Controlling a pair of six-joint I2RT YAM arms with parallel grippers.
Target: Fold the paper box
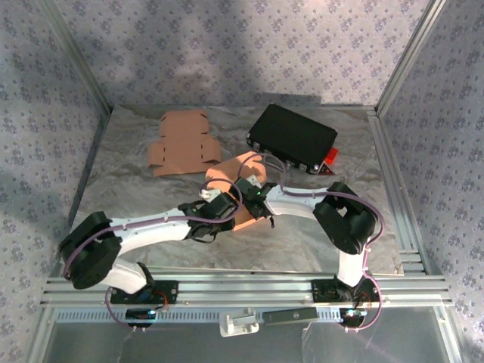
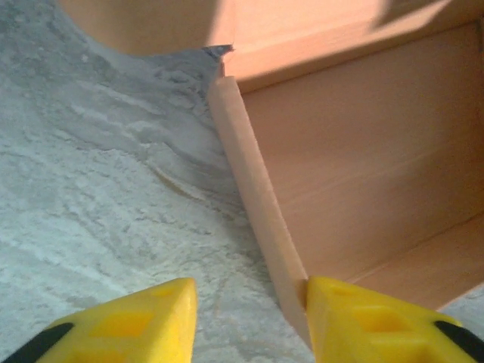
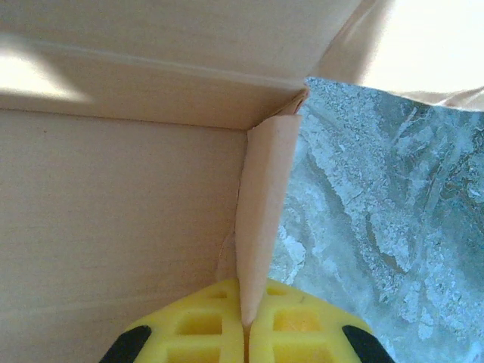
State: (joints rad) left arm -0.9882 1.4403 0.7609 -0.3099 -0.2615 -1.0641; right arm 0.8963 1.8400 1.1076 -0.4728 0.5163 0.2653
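The box (image 1: 236, 168) lies at the middle of the table (image 1: 136, 189), and both wrists meet over it, so neither arm is nearer.

The right claw (image 3: 243, 306) is clenched on 1 thin flap (image 3: 261, 197). The flap runs straight ahead from the jaws to a corner of the box, with the box floor on its left and bare table on its right.

The left claw (image 2: 249, 302) is released and straddles a side wall (image 2: 253, 197) without pinching it. The wall sits against the inner face of 1 finger (image 2: 378, 321), while the other finger (image 2: 136, 325) stands apart over the table.

That wall's long axis is what the next move turns on. It runs away from the left claw and leans slightly left toward the far corner, and the box floor lies to its right.

My guess: closing the left claw needs only a small sideways shift toward the wall — the right claw's pinch should hold the box from sliding.
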